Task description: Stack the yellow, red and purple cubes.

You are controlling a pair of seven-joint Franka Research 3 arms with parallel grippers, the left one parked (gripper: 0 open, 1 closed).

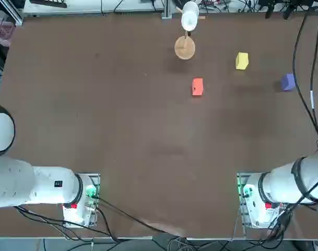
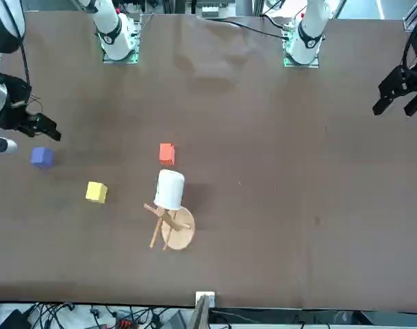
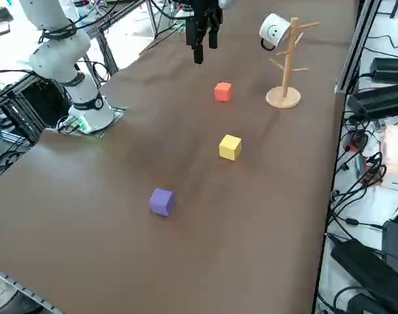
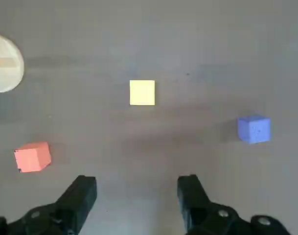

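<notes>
Pincer: my right gripper (image 4: 137,180) hangs above the tabletop, over on my right side of the table, its two black fingers (image 4: 81,198) standing wide apart. I am holding nothing between them.
Tabletop: the brown surface (image 1: 148,136) lies below my fingers, and all three cubes rest on it, each on its own and well apart from the others.
Yellow cube: it sits (image 4: 142,93) ahead of my pincer, on the side away from my arm's base, and roughly in line with the gap between my fingers. My wrist view shows me its top face, square on.
Red cube: it lies (image 4: 33,157) off to the left of my pincer, closer to the bases' side of the table than the yellow one. It is turned a little, so I see more than one face.
Purple cube: it lies (image 4: 254,129) off to the right of my pincer, on the opposite side of the yellow cube from the red one. It too sits at an angle to me.
Wooden stand: farther out, ahead and to the left of my pincer, it stands upright (image 3: 288,69) on its round base, with pegs sticking out from the post.
White mug: it hangs (image 3: 274,30) tilted on the stand, up off the tabletop, beyond the red cube from where my pincer is.
</notes>
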